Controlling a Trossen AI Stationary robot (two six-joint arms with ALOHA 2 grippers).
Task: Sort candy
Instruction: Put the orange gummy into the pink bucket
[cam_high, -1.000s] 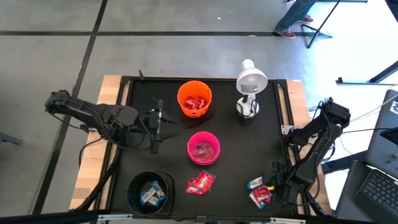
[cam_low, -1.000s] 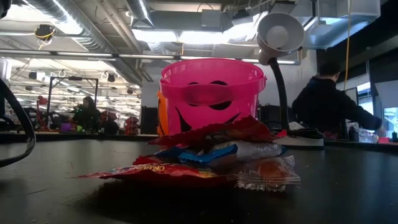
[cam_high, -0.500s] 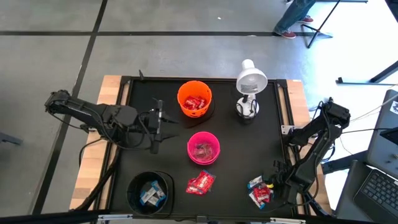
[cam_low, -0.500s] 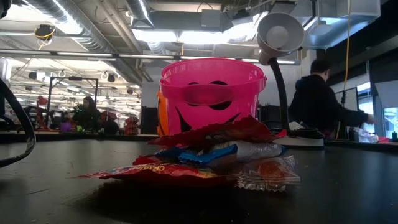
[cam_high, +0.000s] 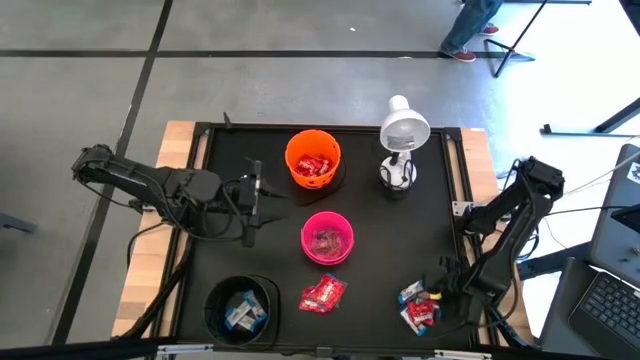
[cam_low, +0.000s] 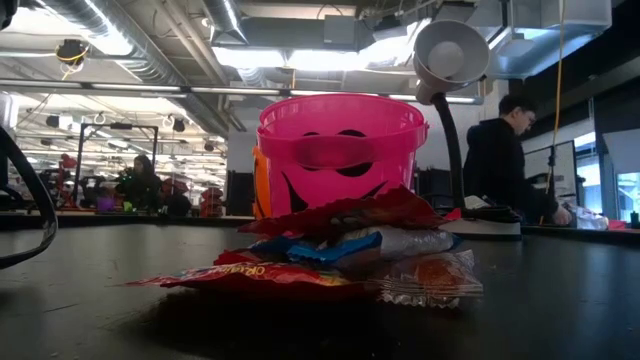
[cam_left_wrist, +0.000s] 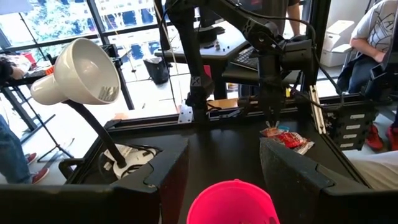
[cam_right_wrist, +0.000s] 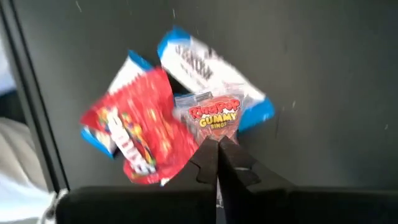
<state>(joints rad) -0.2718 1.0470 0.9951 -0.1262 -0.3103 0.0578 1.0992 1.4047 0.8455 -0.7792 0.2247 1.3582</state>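
Down at the near right corner of the table (cam_high: 270, 260), the right claw (cam_right_wrist: 217, 147) has its fingers pressed together, tips touching the lower edge of a clear gummy packet (cam_right_wrist: 213, 117) in a small heap of candy. Whether they pinch the wrapper or merely rest on it, I cannot tell. Beside that packet lies a red packet (cam_right_wrist: 134, 134), with blue-and-white packets (cam_right_wrist: 199, 62) underneath.

Here's the risk: these wrappers overlap, so a lift could drag the red one along, and two kinds would land in one bowl. A thin grip on a slick edge could also slip mid-carry.

Along the near edge sits a second heap (cam_high: 323, 293), red on top, and over at the near left the black bowl (cam_high: 240, 307) holds blue-and-white sweets. Just beyond the second heap stands the pink bowl (cam_high: 327, 238) with pinkish sweets inside, well apart from the right arm, so a long haul for a weak pinch.

At mid-table on the left, the left claw (cam_high: 252, 204) waits, fingers spread wide. Farthest back, the orange bowl (cam_high: 313, 160) carries red packets, with a white lamp (cam_high: 402, 130) beside it.
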